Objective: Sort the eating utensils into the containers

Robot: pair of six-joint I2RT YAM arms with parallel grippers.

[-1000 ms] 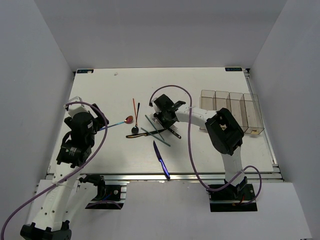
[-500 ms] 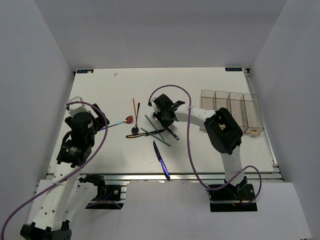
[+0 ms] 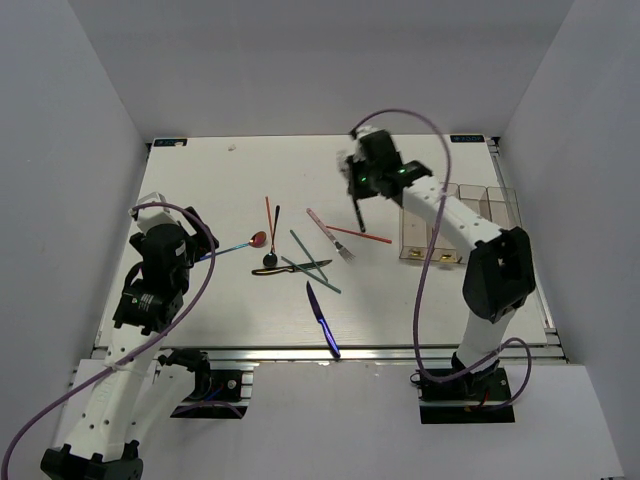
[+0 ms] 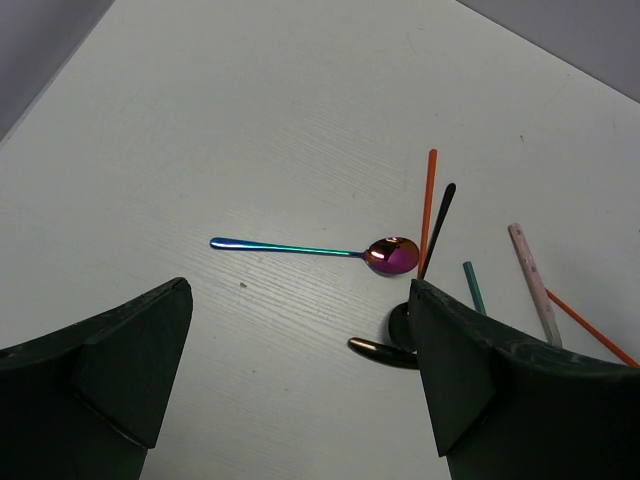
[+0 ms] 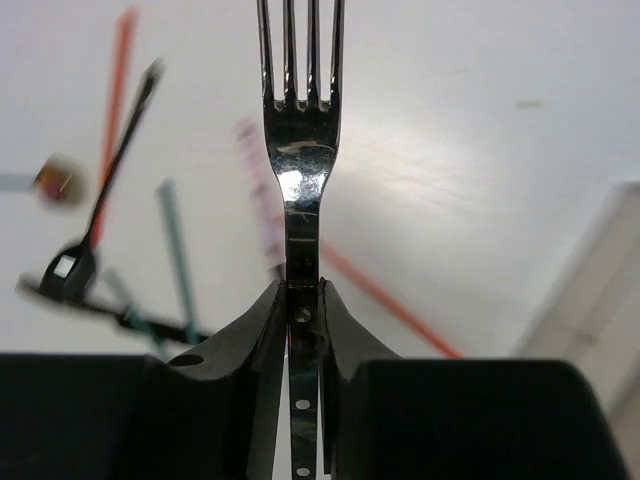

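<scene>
Sorting had barely begun: at far left the left gripper (image 4: 300,300) hung over the white table (image 3: 200,170), its fingers wide apart with nothing between them, just short of an iridescent spoon with a red-purple bowl and blue-green handle (image 4: 330,250). To its right lay the unsorted scatter: an orange-red chopstick (image 3: 268,212), a black spoon (image 3: 273,235), a dark knife with a yellowish handle (image 3: 295,267), two teal chopsticks (image 3: 305,250), a blue knife (image 3: 322,320), a pale pink-handled piece (image 3: 325,230) and a red chopstick (image 3: 365,237). Farther right, the right gripper (image 5: 302,290) was clamped on the neck of a polished silver four-tined fork (image 5: 300,150), held off the table between the scatter and the row of clear brownish plastic bins (image 3: 505,215). The fork looked slim, bright and mirror-smooth, its tines straight and pointing away from the fingers. No utensil could be seen in the parts of the bins that showed, so by this view nearly everything was left to sort
</scene>
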